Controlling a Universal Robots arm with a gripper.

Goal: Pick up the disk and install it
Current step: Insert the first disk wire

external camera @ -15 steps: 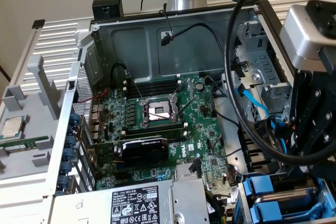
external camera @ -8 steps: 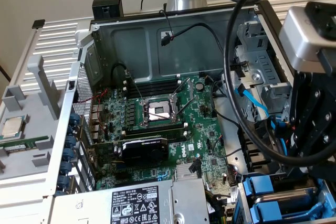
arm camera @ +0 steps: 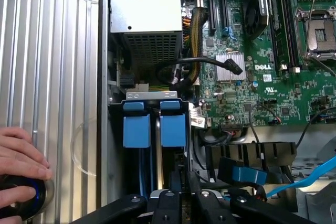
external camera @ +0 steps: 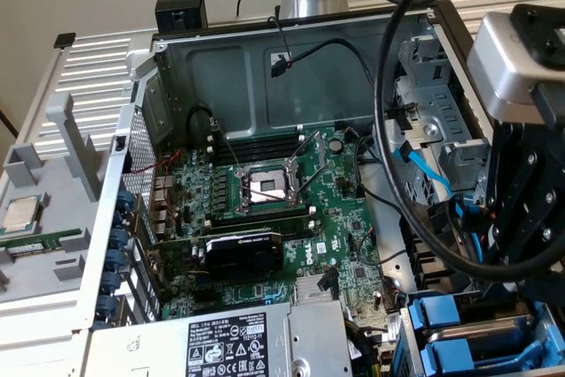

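Black jaws (arm camera: 181, 190), grip I cannot tell; the rectangular blue-framed silver-grey disk (arm camera: 173, 124) lies straight ahead, lengthwise away from them.

We see the open computer case (external camera: 265, 68) from two spots. The exterior view stands outside and higher up, a little way off. It looks down at a slant into the whole case, with the tool (external camera: 521, 245) close to it on the exterior view's right. The wrist view rides on the arm just above the tool (arm camera: 181, 200) and looks straight down from very near. Both views show us the green board (external camera: 340, 192), the silver power box (arm camera: 147, 9) and the blue holders (arm camera: 155, 124).
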